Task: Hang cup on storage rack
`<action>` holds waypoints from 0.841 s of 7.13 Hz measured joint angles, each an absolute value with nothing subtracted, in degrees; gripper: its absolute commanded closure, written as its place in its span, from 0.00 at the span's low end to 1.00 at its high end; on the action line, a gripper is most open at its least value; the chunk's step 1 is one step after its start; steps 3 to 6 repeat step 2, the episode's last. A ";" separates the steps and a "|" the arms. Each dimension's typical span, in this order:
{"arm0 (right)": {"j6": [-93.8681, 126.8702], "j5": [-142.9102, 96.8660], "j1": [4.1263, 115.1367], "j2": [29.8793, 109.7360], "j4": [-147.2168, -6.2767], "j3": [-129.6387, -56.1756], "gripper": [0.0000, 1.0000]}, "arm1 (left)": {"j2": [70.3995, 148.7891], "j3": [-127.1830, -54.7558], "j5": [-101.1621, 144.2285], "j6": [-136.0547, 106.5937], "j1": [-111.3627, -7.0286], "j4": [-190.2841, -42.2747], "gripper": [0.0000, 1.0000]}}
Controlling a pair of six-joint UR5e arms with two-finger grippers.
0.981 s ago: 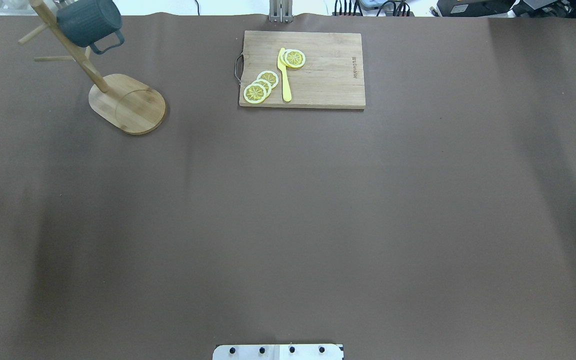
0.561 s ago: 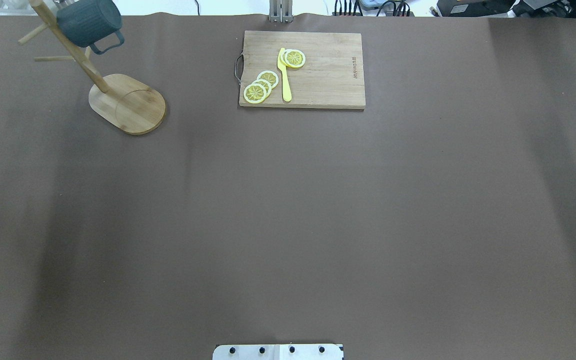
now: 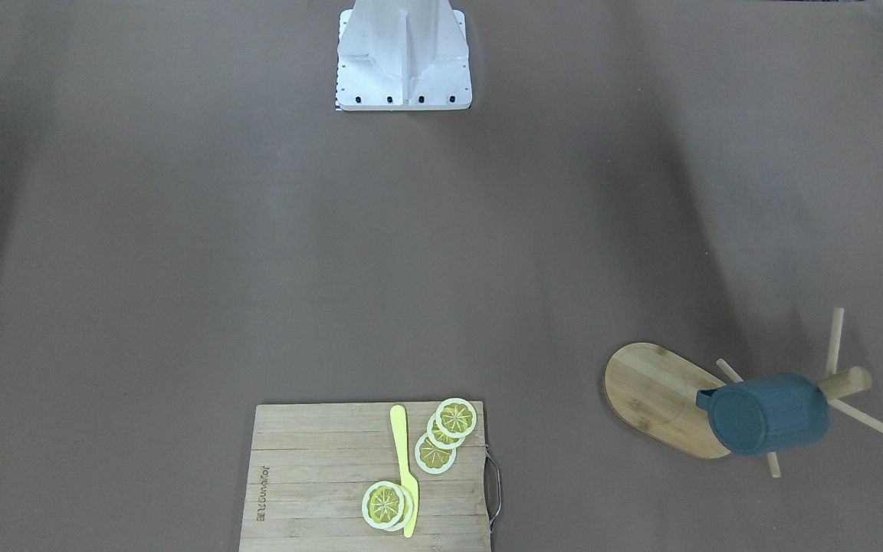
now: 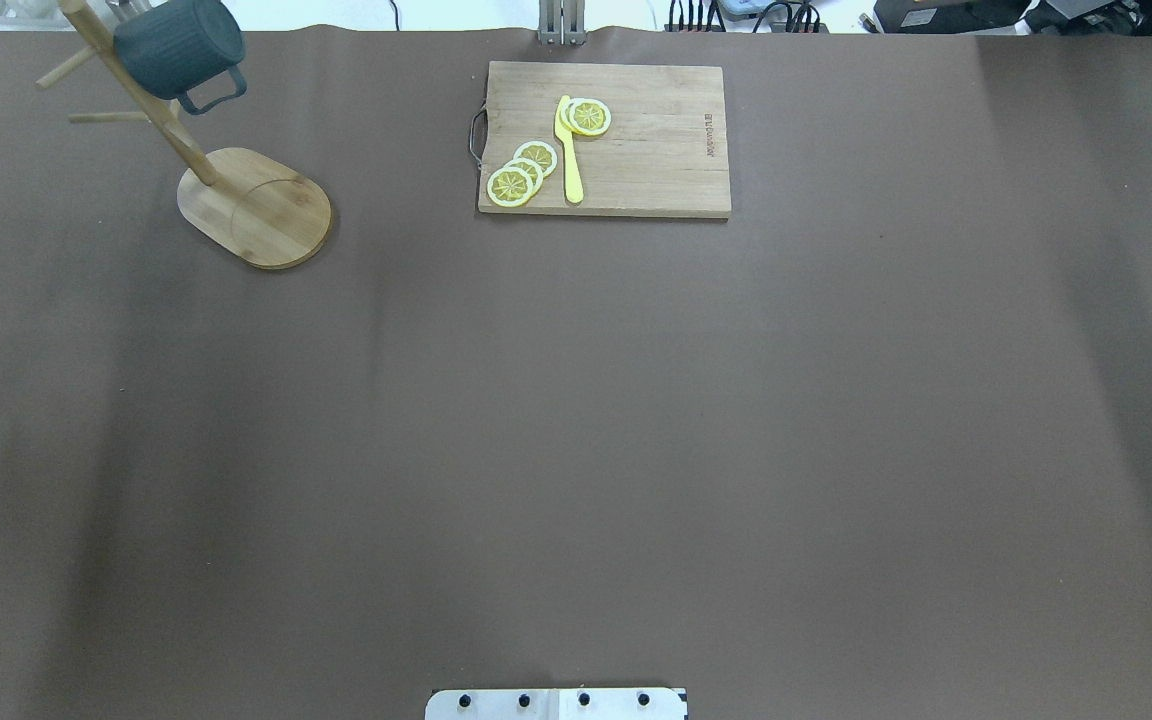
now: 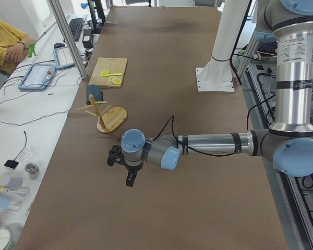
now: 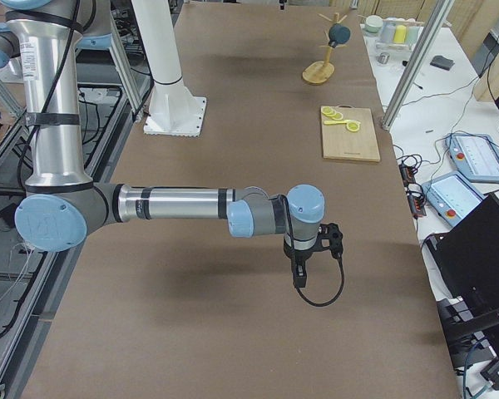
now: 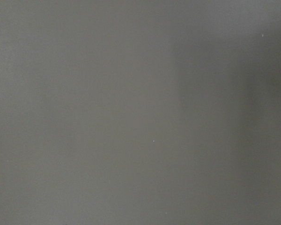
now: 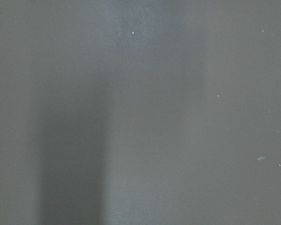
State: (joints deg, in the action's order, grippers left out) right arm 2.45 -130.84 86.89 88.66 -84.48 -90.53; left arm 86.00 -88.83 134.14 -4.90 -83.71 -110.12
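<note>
The dark slate-blue cup (image 4: 176,45) hangs with its mouth over an upper peg of the bamboo storage rack (image 4: 256,205) at the far left of the table. Both also show in the front view, the cup (image 3: 767,414) over the rack's oval base (image 3: 652,395). No gripper touches them. My left gripper (image 5: 129,179) shows only in the exterior left view, well above the table and well short of the rack (image 5: 112,119). My right gripper (image 6: 298,278) shows only in the exterior right view, far from the rack (image 6: 318,75). I cannot tell whether either is open or shut. Both wrist views show only brown table cover.
A wooden cutting board (image 4: 604,140) with a metal handle lies at the far middle of the table, with lemon slices (image 4: 521,172) and a yellow knife (image 4: 569,150) on it. The robot's white base (image 3: 403,54) stands at the near edge.
</note>
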 measured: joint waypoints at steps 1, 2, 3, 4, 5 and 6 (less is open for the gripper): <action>2.33 -130.91 86.90 88.60 -84.58 -90.56 0.00 | 85.92 -89.27 134.14 -4.76 -83.74 -110.01 0.02; 2.30 -130.94 86.87 88.52 -84.62 -90.56 0.00 | 85.90 -89.58 134.25 -4.74 -83.74 -109.97 0.02; 2.30 -130.94 86.87 88.52 -84.62 -90.56 0.00 | 85.90 -89.58 134.25 -4.74 -83.74 -109.97 0.02; 2.30 -130.94 86.87 88.52 -84.62 -90.56 0.00 | 85.90 -89.58 134.25 -4.74 -83.74 -109.97 0.02; 2.30 -130.94 86.87 88.52 -84.62 -90.56 0.00 | 85.90 -89.58 134.25 -4.74 -83.74 -109.97 0.02; 2.30 -130.94 86.87 88.52 -84.62 -90.56 0.00 | 85.90 -89.58 134.25 -4.74 -83.74 -109.97 0.02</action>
